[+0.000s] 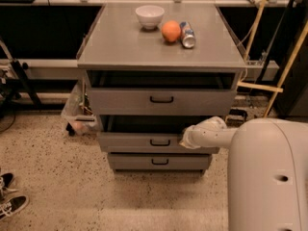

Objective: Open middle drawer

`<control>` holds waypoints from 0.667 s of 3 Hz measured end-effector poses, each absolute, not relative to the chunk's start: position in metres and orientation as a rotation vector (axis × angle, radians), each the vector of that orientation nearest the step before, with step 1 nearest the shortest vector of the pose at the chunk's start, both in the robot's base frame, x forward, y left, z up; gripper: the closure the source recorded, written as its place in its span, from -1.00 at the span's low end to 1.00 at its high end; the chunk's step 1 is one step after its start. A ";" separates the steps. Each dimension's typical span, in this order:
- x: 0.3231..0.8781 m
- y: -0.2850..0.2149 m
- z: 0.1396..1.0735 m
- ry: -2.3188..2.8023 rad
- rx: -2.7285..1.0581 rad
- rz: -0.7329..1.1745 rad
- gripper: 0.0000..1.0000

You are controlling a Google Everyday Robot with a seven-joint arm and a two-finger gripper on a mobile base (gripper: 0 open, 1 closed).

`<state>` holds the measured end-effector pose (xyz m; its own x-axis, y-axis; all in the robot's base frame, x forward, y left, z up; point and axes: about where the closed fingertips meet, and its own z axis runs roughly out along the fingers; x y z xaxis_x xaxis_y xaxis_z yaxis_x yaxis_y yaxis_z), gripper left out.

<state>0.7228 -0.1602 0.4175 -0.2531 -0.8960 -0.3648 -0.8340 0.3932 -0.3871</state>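
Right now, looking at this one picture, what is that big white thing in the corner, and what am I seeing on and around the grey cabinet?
The white bulk at lower right is a robot's arm, seen by a single camera looking down at the cabinet's front. Its gripper is at the right part of the middle drawer, beside the black handle; whether it grips anything is not visible. On the cabinet top lie a white bowl, an orange and a tipped can.
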 end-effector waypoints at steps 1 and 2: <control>0.722 -0.159 0.423 2.127 -1.476 -0.154 1.00; 0.717 -0.158 0.425 2.131 -1.474 -0.147 1.00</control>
<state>0.7170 -0.1584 0.4254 -0.2563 -0.8941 -0.3672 -0.8353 0.3961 -0.3814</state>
